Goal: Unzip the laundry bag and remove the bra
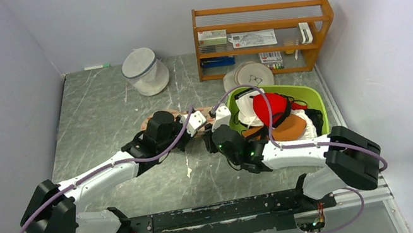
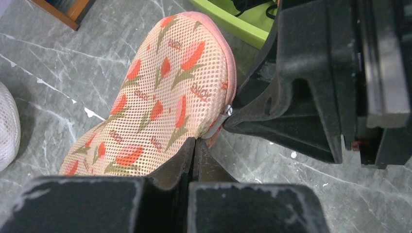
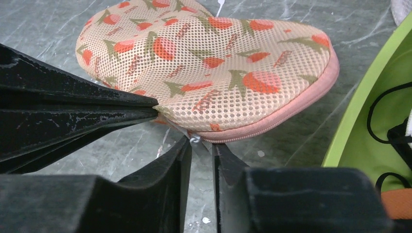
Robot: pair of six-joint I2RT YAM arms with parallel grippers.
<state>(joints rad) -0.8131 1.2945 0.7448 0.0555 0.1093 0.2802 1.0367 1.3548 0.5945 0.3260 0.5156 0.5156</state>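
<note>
Grey marbled desk [image 1: 102,122], pale walls on three sides; both arms reach in to meet at its centre.

Item 1, the laundry bag [image 3: 209,63]: the peach mesh pouch with the red print is held up, bent, at mid-desk, just left of a green basket [image 1: 279,87]. In the overhead view the two wrists cover most of it. The pink zip seam along its near edge is closed over the whole stretch I can see, and what is inside is hidden.

Item 2, left claw [image 2: 194,145]: clenched, fingers pressed together with no gap, nipping the pouch's edge fabric right beside the zip end. The pouch edge is held well above the desk at that pinch.

Item 3, right claw [image 3: 200,145]: tips brought up to the same corner from the opposite side, standing a narrow slit apart. The small silver zip pull [image 3: 195,140] sits at the mouth of that slit. I cannot tell whether the fingers are actually biting on it.

Item 4, surroundings: the basket holds a red bra [image 1: 270,107] and an orange-brown bra [image 1: 288,129] among black straps. A white cylindrical mesh bag [image 1: 144,71] stands at the far side, well apart from the pouch, and a wooden rack [image 1: 260,17] sits against the back wall.
</note>
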